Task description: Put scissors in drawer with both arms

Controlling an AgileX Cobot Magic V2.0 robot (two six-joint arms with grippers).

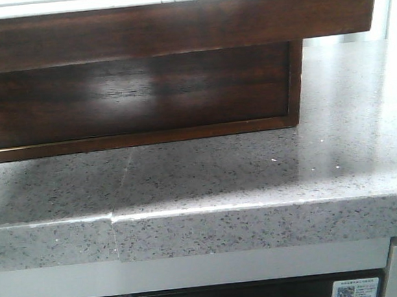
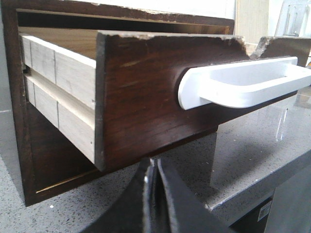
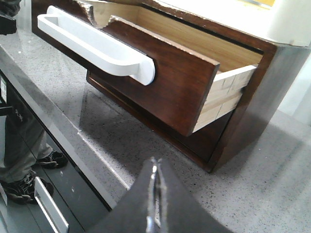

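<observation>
The left end effector (image 2: 154, 194) has its dark fingers pressed together with nothing between them, and it hangs low over the counter (image 2: 252, 160), just in front of and below the drawer (image 2: 146, 97). The right end effector (image 3: 154, 199) is pinched closed the same way, empty, and sits out from the drawer's other front corner, a little apart from it. The drawer stands pulled out of its dark-brown cabinet (image 2: 19, 121), its glossy front overhanging the counter, with a white bar handle (image 2: 243, 85) across the front. Its pale wooden side walls show in both wrist views, and what can be seen of the light interior from the right wrist is bare wood. In the front view the drawer front (image 1: 175, 26) fills the top of the picture, with the cabinet body (image 1: 133, 98) recessed beneath it and the speckled grey counter (image 1: 256, 178) running forward to a thick edge. The scissors cannot be seen in any of the three views, so I cannot tell where they lie. Beneath the counter in the right wrist view there is a dark panel with a pale handle (image 3: 48, 206), and a pair of shoes (image 3: 24, 182) on the floor.
</observation>
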